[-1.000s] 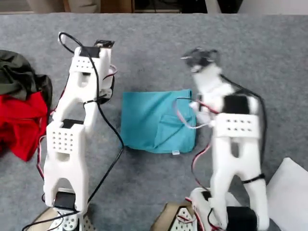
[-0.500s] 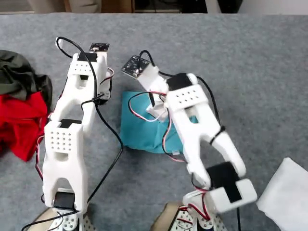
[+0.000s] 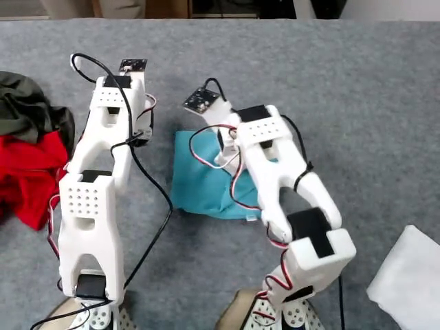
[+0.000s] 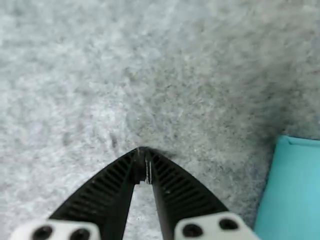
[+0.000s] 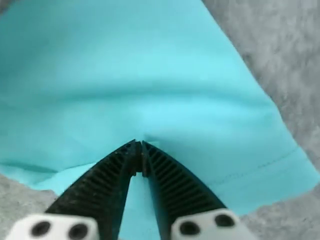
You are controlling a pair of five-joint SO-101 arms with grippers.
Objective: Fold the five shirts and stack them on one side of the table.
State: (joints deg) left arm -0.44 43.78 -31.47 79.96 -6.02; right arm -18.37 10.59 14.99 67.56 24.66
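Note:
A folded teal shirt (image 3: 199,187) lies on the grey table between the two arms. My right arm reaches across it, and my right gripper (image 3: 221,152) is shut with its tips down on the teal fabric (image 5: 150,75), where a small crease shows. My left gripper (image 3: 141,135) is shut just above bare grey surface, a little to the left of the shirt's far left corner (image 4: 295,195). A crumpled red shirt (image 3: 27,179) and a dark green shirt (image 3: 27,106) lie heaped at the left edge.
A white cloth (image 3: 409,282) lies at the near right corner. The table's far edge (image 3: 275,20) runs along the top. Bare grey surface spreads to the right of the right arm and behind both arms.
The right arm has swung from the shirt's right side across to its middle, gripper now down on the fabric. The left arm has drifted slightly left.

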